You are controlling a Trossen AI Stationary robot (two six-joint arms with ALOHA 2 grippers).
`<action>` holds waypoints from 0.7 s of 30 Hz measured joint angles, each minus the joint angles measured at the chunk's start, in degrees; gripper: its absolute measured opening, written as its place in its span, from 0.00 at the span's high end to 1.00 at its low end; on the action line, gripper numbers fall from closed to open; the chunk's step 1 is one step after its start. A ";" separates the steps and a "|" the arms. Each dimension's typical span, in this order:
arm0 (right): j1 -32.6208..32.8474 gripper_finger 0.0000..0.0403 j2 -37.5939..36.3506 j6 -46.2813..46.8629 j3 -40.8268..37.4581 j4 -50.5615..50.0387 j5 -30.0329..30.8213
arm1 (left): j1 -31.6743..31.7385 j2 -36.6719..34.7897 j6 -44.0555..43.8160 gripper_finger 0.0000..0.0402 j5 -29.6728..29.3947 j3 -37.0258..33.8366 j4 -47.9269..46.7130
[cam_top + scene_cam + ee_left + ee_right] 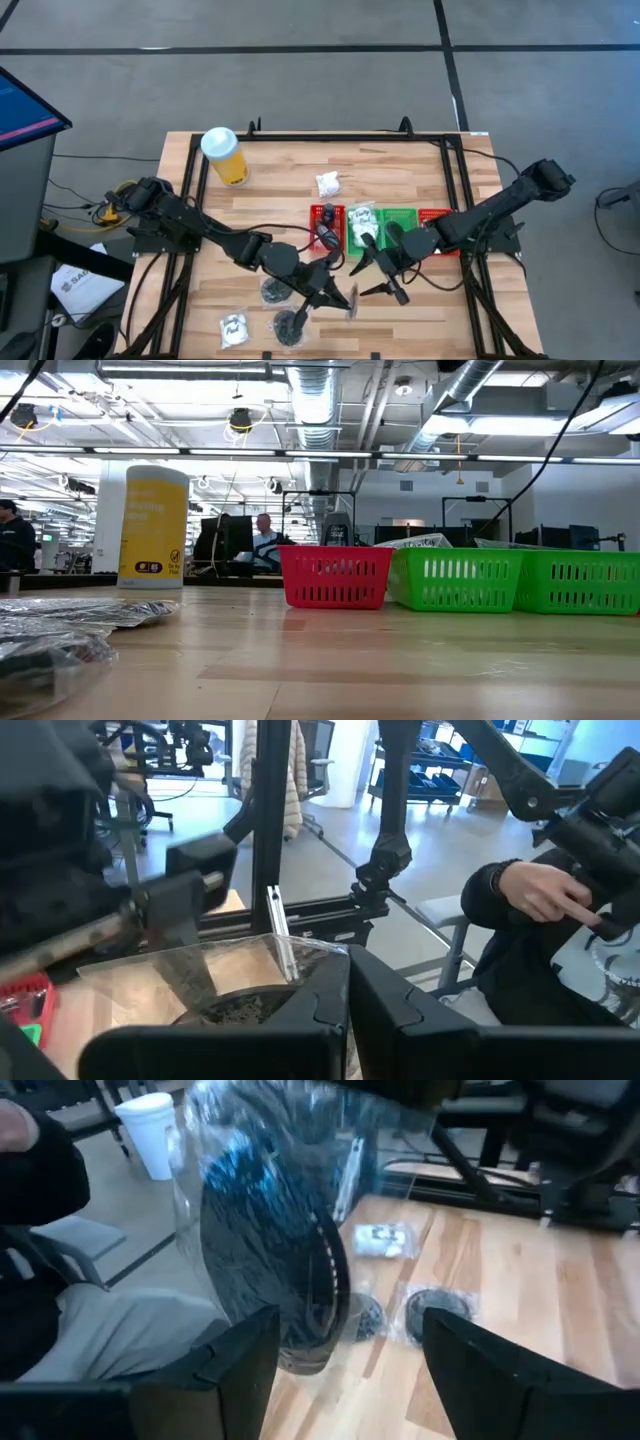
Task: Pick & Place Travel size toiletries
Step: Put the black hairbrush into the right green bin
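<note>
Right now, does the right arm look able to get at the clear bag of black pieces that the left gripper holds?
Probably yes. The right gripper is open and the clear bag hangs just before its fingers, held by the left gripper; nothing stands between them.

Near the table's (pixel 420 300) front edge, the left gripper (pixel 335 297) holds a clear bag (pixel 352 301) up; the right gripper (pixel 383 272) hovers beside it, fingers spread.

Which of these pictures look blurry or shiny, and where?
Right wrist view: the clear plastic bag of black round pieces is smeared and glinting. Left wrist view: the right gripper, at the left, looks streaked. Low view: crinkly plastic nearest the lens is out of focus; the red mesh basket is sharp.
</note>
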 joint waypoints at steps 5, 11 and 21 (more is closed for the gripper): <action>-0.68 0.43 3.25 -0.41 -0.02 4.55 -5.63 | 0.15 0.00 -0.02 1.00 0.00 0.00 -0.09; -0.54 0.47 4.55 -0.39 -0.02 6.10 -8.45 | 0.15 0.00 -0.04 1.00 -0.02 -0.04 -1.84; -0.45 0.81 4.33 -0.39 0.00 5.84 -11.88 | 0.15 0.00 -0.04 1.00 -0.20 -0.04 -2.03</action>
